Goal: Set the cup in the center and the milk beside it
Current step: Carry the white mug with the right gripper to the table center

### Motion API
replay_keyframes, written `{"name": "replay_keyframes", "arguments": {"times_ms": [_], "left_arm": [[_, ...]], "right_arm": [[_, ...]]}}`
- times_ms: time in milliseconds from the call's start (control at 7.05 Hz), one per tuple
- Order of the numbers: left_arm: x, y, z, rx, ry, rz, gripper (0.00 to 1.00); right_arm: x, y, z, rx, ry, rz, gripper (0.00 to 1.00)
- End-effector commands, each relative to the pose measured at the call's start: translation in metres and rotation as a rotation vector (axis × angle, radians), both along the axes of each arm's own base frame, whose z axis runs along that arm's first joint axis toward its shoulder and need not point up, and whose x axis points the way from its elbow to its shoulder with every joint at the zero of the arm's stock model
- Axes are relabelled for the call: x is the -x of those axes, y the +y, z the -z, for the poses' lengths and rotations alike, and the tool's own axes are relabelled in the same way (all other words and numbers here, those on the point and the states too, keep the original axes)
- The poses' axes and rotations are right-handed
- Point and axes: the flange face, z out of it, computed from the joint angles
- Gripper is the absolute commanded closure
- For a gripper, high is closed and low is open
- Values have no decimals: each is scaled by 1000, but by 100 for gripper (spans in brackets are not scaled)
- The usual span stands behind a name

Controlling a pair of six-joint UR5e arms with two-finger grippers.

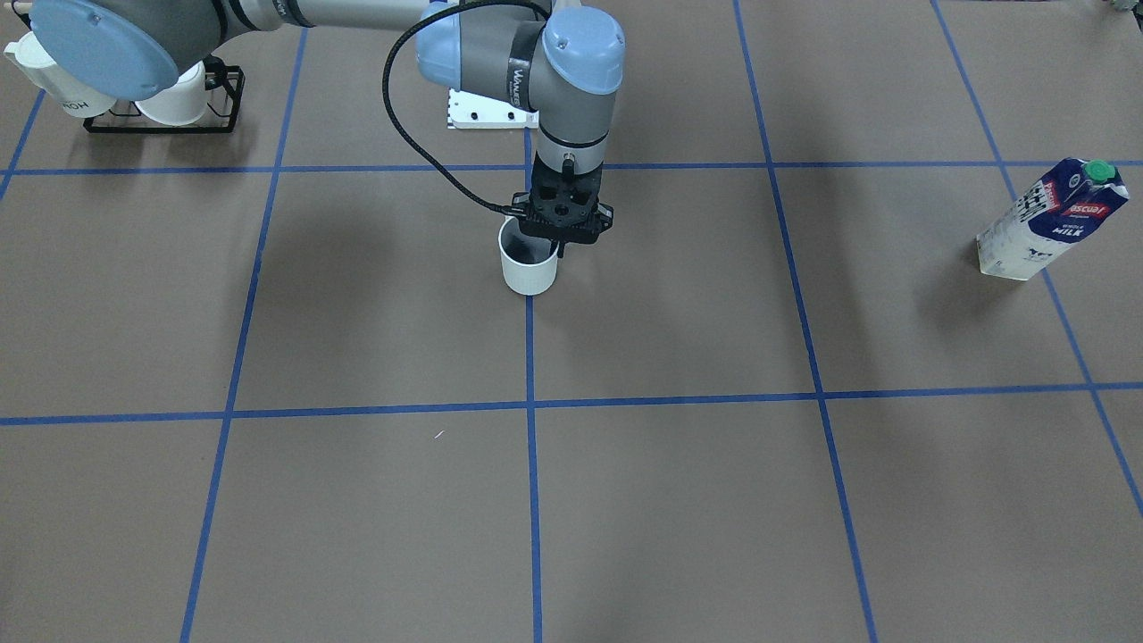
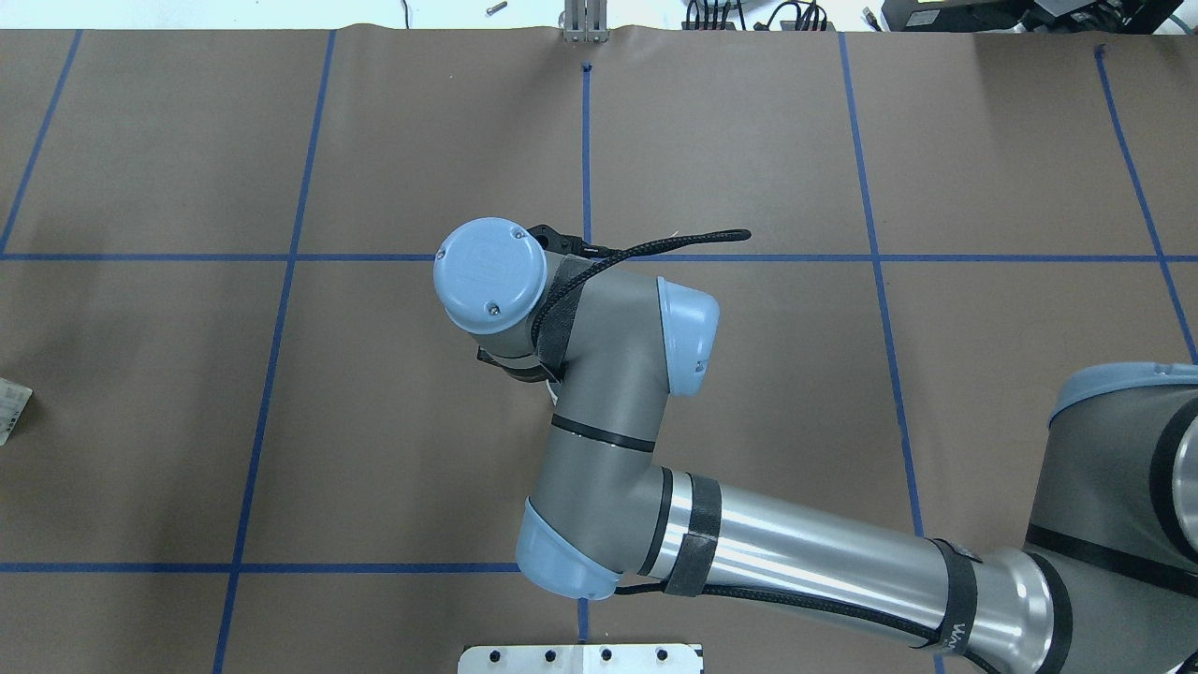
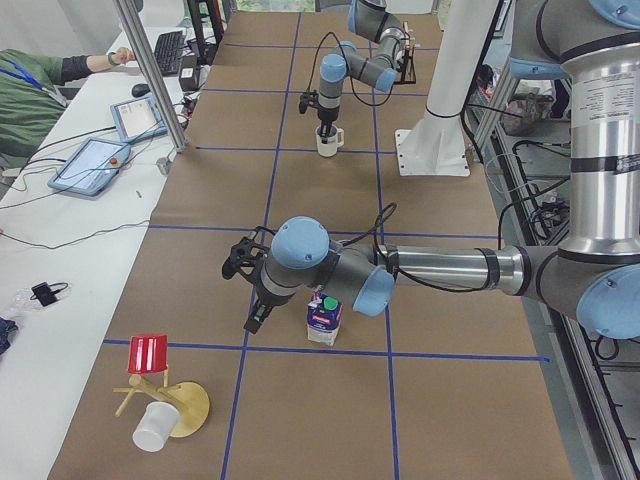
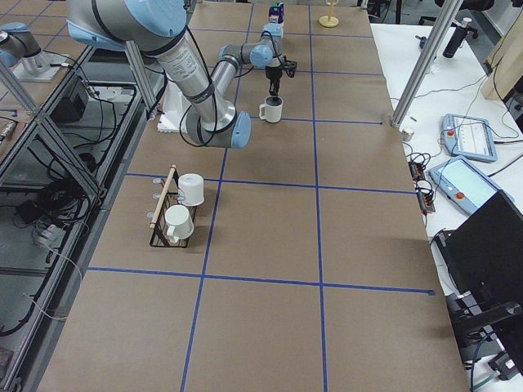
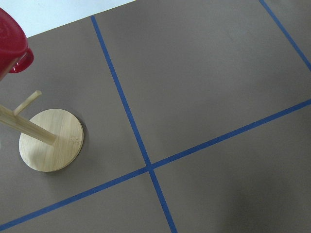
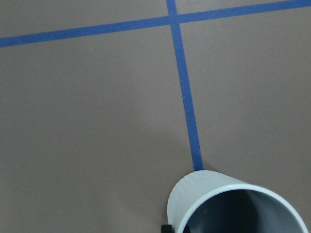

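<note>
Seen from the front-facing camera, the cup (image 1: 529,265) stands upright on the worktop (image 1: 679,304), on the blue tape line (image 1: 532,375) through the center (image 1: 530,313). The right tool (image 1: 560,243) sits at the cup's 2 o'clock rim; I cannot tell whether it pinches the wall. The milk (image 1: 1050,220) stands well apart at the cup's 3 o'clock. In the left side view, the left tool (image 3: 253,320) hangs near the milk's 9 o'clock, its opening unreadable.

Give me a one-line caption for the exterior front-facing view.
Right gripper at the rim of the cup, which sits on the central tape line; the milk stands well apart.
</note>
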Motion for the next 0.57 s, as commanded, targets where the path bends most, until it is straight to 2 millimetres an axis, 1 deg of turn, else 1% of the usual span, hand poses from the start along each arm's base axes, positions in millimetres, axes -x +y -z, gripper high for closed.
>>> {"name": "replay_keyframes", "arguments": {"times_ms": [0, 142, 284, 426], "left_arm": [[0, 0, 0, 1, 0, 0, 2], [0, 0, 0, 1, 0, 0, 1], [0, 0, 0, 1, 0, 0, 2], [0, 0, 0, 1, 0, 0, 1]], "right_arm": [[1, 1, -1, -6, 0, 0, 79], [0, -1, 0, -19, 3, -11, 52], [-2, -2, 3, -36, 2, -23, 4], [-16, -5, 17, -56, -28, -27, 0]]}}
